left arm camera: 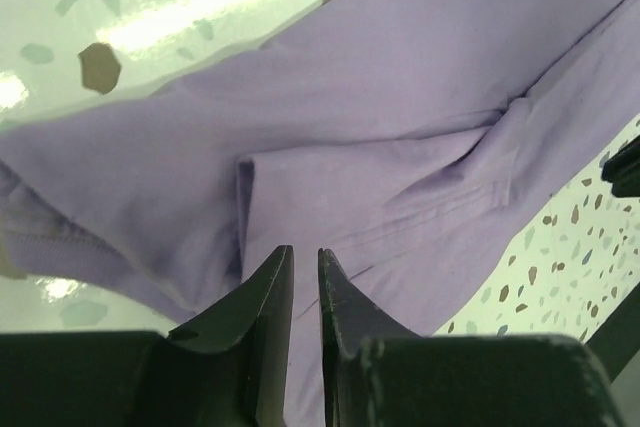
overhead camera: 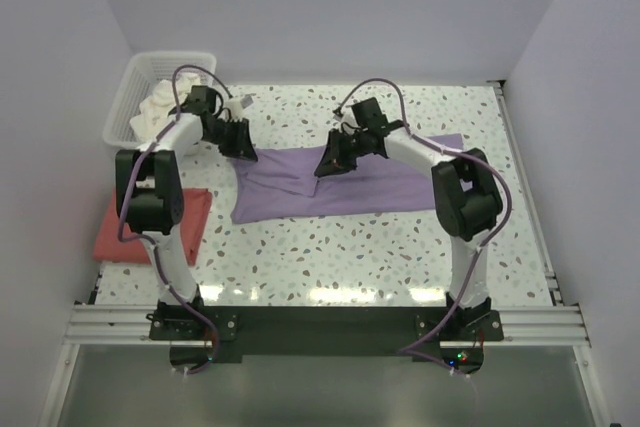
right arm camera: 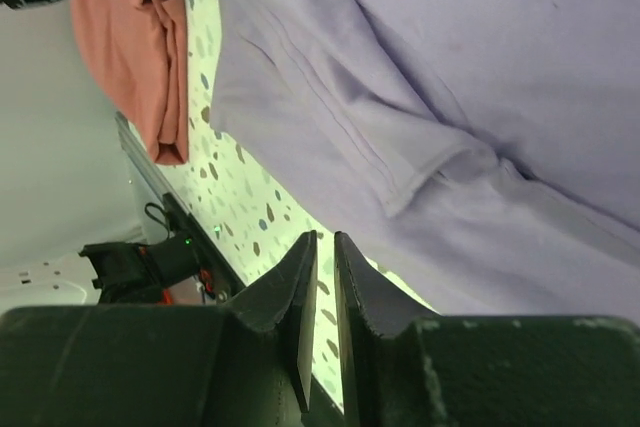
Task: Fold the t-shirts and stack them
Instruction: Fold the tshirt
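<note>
A purple t-shirt (overhead camera: 345,185) lies spread across the middle of the table, partly folded, with a sleeve creased on top. My left gripper (overhead camera: 240,143) hovers over its left edge. In the left wrist view this gripper (left arm camera: 304,250) is shut to a thin slit with nothing in it, above the purple cloth (left arm camera: 400,97). My right gripper (overhead camera: 331,161) is over the shirt's upper middle. In the right wrist view it (right arm camera: 324,235) is also shut and empty, above the shirt's hem (right arm camera: 480,67). A folded red t-shirt (overhead camera: 150,225) lies at the table's left edge and shows in the right wrist view (right arm camera: 140,37).
A white basket (overhead camera: 133,87) with crumpled white shirts (overhead camera: 157,112) stands at the back left corner. The speckled table (overhead camera: 340,257) is bare in front of the purple shirt. Walls close in the left, back and right sides.
</note>
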Robot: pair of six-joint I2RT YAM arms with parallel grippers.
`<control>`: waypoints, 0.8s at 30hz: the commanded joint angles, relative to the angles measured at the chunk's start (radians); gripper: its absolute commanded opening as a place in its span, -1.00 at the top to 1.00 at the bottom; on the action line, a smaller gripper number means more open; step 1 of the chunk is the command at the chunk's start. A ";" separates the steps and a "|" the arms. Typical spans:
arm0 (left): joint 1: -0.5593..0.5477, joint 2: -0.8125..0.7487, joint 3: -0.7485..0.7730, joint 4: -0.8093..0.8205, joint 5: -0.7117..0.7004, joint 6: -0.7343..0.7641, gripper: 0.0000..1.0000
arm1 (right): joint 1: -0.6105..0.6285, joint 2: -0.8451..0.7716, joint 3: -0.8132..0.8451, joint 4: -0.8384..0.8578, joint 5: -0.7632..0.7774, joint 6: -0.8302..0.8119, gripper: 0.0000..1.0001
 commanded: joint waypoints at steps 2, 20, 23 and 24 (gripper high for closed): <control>-0.045 -0.016 0.026 0.096 0.034 -0.040 0.58 | 0.031 0.065 0.066 0.052 -0.005 -0.006 0.66; -0.042 0.272 0.207 0.144 -0.153 -0.064 0.85 | 0.023 0.125 -0.005 0.044 0.104 -0.103 0.73; -0.042 0.308 0.285 0.150 -0.156 -0.031 0.85 | 0.023 0.076 0.016 0.052 0.069 -0.120 0.65; -0.042 0.313 0.301 0.156 -0.156 -0.018 0.83 | 0.014 0.055 0.052 0.038 0.063 -0.147 0.62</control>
